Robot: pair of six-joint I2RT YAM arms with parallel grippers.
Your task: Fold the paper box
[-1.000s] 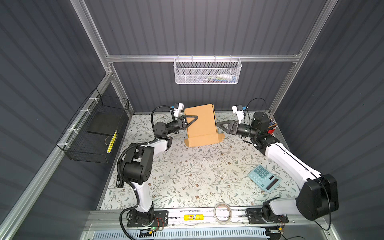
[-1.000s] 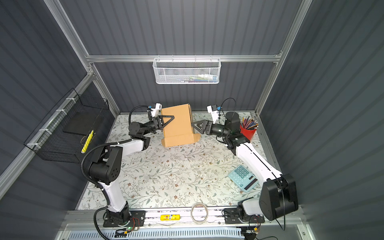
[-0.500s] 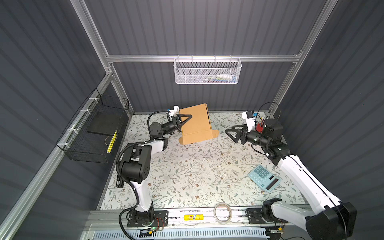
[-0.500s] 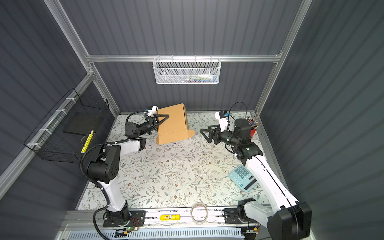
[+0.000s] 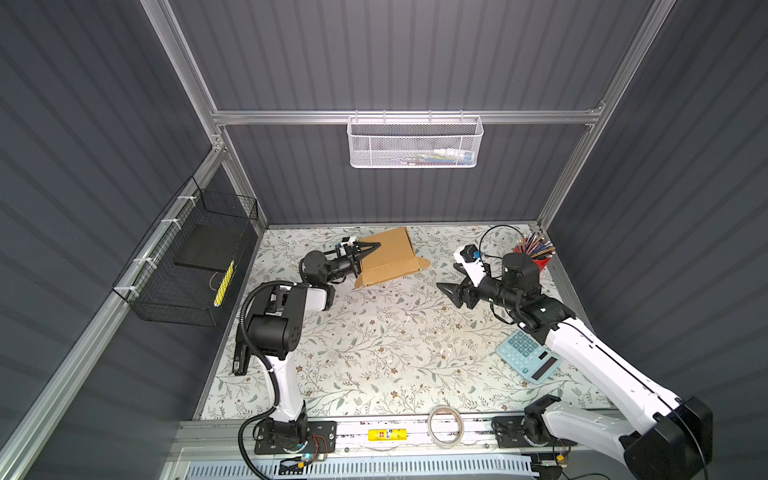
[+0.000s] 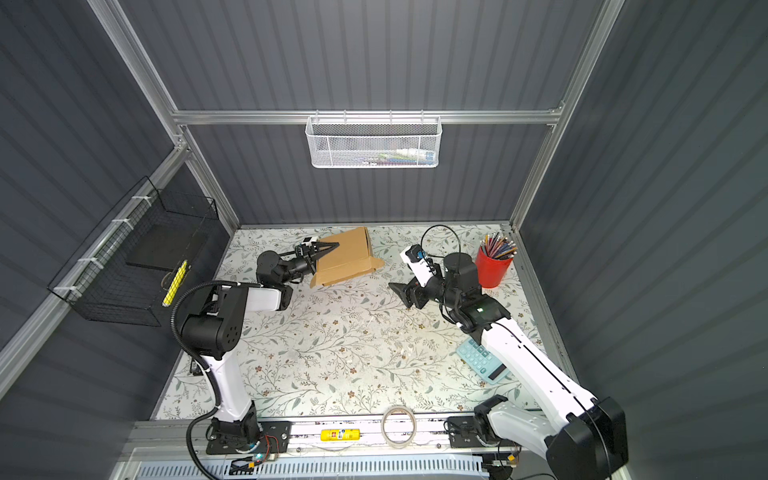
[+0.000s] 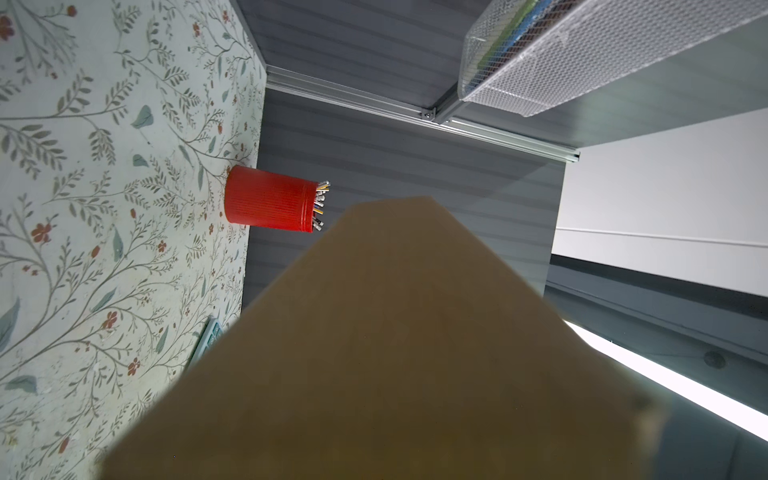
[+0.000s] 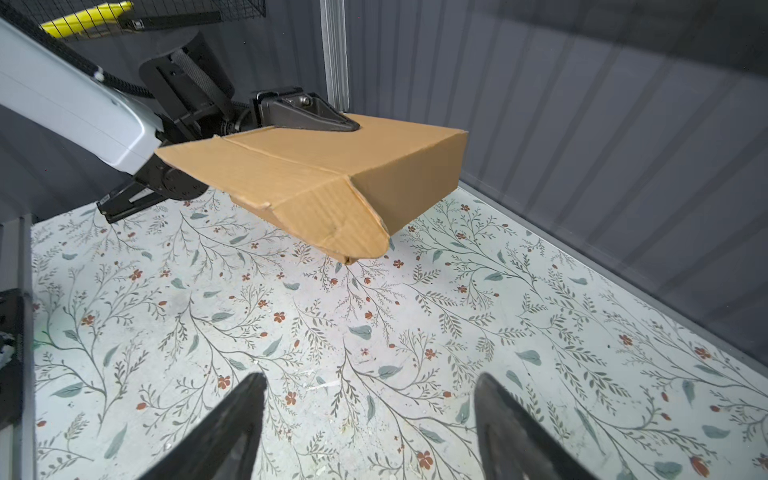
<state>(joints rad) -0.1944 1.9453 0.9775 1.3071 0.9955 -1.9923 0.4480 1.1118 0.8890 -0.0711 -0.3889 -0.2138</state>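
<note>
Withdrawn from the paper box over the last second, the right gripper is now found nearer the red pencil cup, with its jaws spread wide and empty above the floral table. The box has been carried farther from the cup. It is held tilted, one flap sticking out toward the cup, and is clamped at its left edge by the left gripper.

paper box: plain brown cardboard, unprinted
tabletop: pale mint, grey-green leafy sprigs, small red flowers
pencil cup: red, ribbed
calculator: light blue, lower right
mesh basket: white
wire basket: black
walls: dark grey, ribbed
</note>
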